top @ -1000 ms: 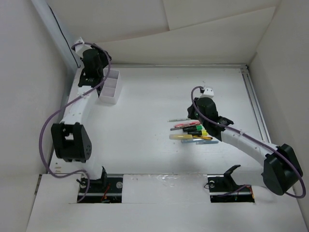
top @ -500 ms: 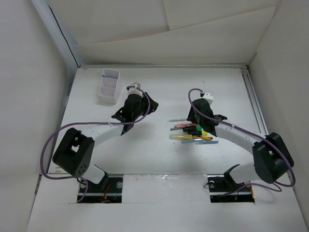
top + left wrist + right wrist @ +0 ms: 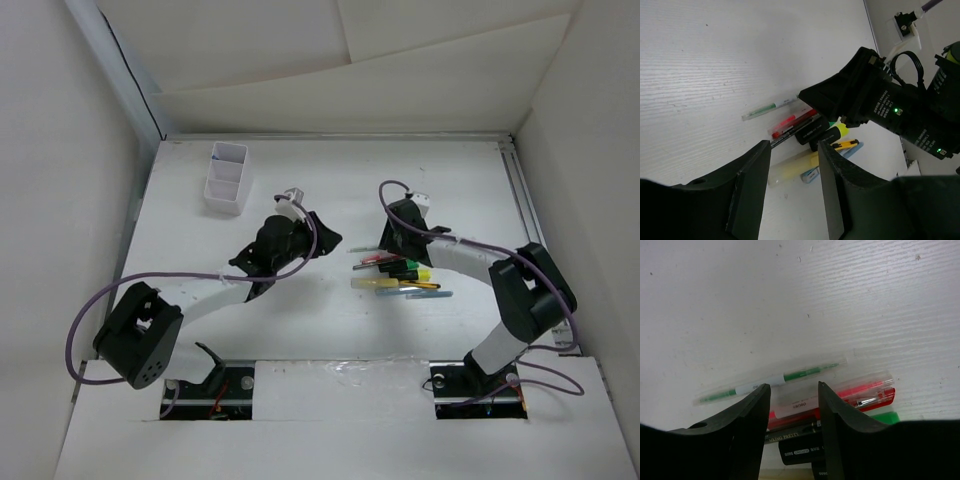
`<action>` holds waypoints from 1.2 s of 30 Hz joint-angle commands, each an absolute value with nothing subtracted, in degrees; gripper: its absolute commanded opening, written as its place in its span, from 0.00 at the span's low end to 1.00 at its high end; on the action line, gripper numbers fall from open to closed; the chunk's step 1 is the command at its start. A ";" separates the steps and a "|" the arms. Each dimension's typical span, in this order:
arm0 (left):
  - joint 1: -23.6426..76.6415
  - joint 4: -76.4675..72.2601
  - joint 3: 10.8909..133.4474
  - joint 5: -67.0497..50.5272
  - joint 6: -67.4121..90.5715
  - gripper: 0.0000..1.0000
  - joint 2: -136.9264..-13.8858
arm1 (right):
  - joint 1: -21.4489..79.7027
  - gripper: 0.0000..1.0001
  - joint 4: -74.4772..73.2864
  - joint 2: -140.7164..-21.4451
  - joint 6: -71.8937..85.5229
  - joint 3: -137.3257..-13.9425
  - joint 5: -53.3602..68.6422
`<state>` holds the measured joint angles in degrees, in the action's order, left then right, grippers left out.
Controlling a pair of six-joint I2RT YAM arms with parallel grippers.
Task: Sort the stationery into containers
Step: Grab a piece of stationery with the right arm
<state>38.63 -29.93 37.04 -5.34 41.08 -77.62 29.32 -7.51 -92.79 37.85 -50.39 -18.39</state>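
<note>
- Presently, the stationery (image 3: pixel 395 272): a loose heap of pens and markers lying side by side on the table (image 3: pixel 330 180), right of centre in the top view.
- One green pen (image 3: pixel 775 377): clear barrel, green core, white label. It lies uppermost in the right wrist view, slightly apart from the rest.
- One red pen (image 3: pixel 840 397): clear cap, just below the green pen, against a black marker (image 3: pixel 800 450).
- Also, in the left wrist view: a yellow-tipped marker (image 3: pixel 832 134), a pale yellow marker (image 3: pixel 792 167) and a light blue pen (image 3: pixel 812 173).
- The box (image 3: pixel 227 178): white, three compartments in a row, upper left of the top view, well apart from the heap.
- The right gripper (image 3: pixel 792 387): jaws parted, nothing between them, above the green and red pens.
- The left gripper (image 3: pixel 794 147): jaws partly apart, nothing held, left of the heap and facing it.
</note>
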 commanded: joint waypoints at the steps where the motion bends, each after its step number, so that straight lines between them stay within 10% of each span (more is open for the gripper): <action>1: 38.67 -34.09 36.47 -7.73 39.55 0.39 -77.26 | 28.04 0.49 -5.71 -94.39 39.81 -53.52 -18.28; 21: 38.67 -35.24 35.42 -10.11 39.55 0.39 -76.21 | 25.22 0.49 -4.04 -98.17 42.19 -55.36 -14.85; 28: 38.67 -35.77 35.42 -10.11 39.55 0.39 -76.20 | 25.22 0.39 -4.04 -102.39 42.19 -58.62 -13.10; 36: 38.67 -33.05 36.12 -8.44 39.02 0.39 -76.20 | 25.22 0.05 -2.72 -103.80 42.71 -60.03 -12.05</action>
